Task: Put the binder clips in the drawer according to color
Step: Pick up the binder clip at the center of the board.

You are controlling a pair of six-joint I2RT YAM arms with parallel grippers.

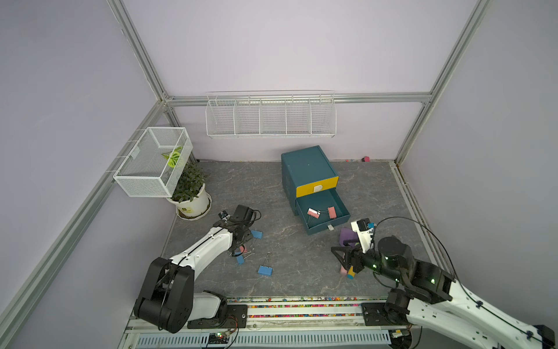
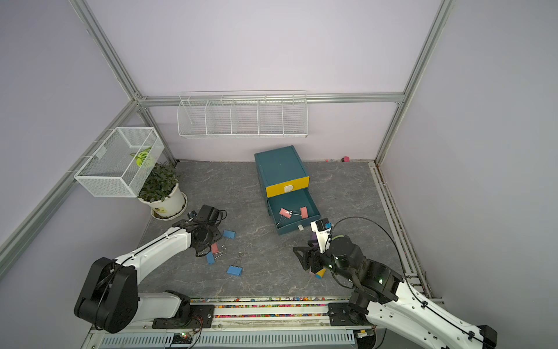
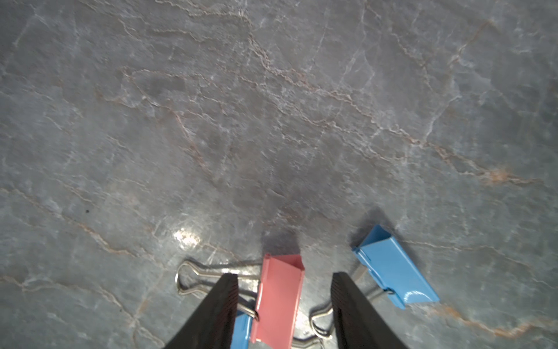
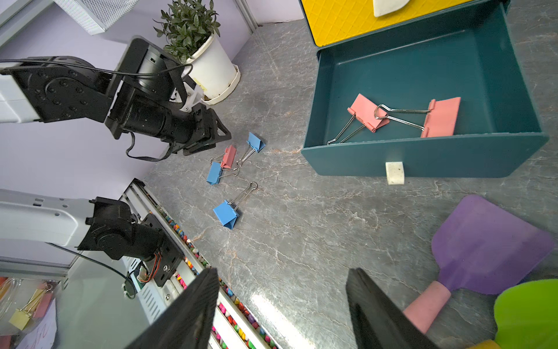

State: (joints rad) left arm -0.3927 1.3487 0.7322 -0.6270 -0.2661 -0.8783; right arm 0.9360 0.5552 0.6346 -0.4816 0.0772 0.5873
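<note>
Now, your left fingers [image 3: 217,314]: apart, pink binder clip [image 3: 279,302] between them, touching neither.
Your right fingers [image 4: 187,314]: apart, empty, purple shovel [image 4: 489,244] beside them.

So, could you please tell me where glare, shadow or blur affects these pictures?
Left wrist view: a glare patch on the table beside the pink clip, which casts a soft shadow. Right wrist view: a glare streak in the gap of the right gripper. Both top views: even light, fine detail soft.
</note>
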